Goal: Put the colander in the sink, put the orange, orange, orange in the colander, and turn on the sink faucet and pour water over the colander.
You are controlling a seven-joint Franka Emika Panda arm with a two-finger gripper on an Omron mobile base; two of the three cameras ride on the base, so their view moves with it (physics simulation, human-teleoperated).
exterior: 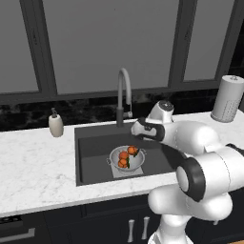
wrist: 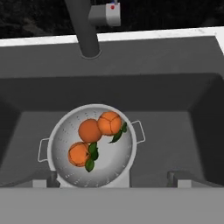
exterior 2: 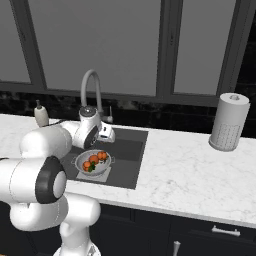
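In the hand view the colander (wrist: 91,148) sits on the floor of the sink (wrist: 175,100), in the lower centre of the frame. Three oranges (wrist: 89,130) lie inside it, touching each other. The gripper (wrist: 112,178) hangs above the basin with its two fingertips (wrist: 43,178) wide apart, holding nothing. The faucet (wrist: 85,30) stem stands at the top, its lever (wrist: 107,15) beside it.
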